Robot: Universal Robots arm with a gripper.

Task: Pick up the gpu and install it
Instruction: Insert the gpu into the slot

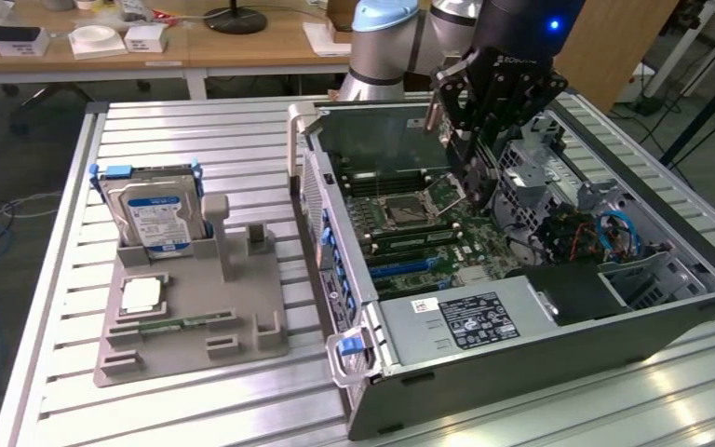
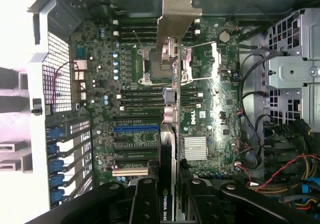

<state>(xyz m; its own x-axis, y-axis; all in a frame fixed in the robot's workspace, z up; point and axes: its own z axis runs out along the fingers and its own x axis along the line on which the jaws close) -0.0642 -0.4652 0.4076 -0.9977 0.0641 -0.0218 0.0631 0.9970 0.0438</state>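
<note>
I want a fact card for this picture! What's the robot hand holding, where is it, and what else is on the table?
gripper: shut on the gpu
gpu: held edge-on over the motherboard, silver bracket at the end away from the gripper; looks not yet in a slot
computer case: open, lying on the table
hard drive: upright in the grey holder, on the exterior view's left of the case
memory stick: flat on the holder
</note>
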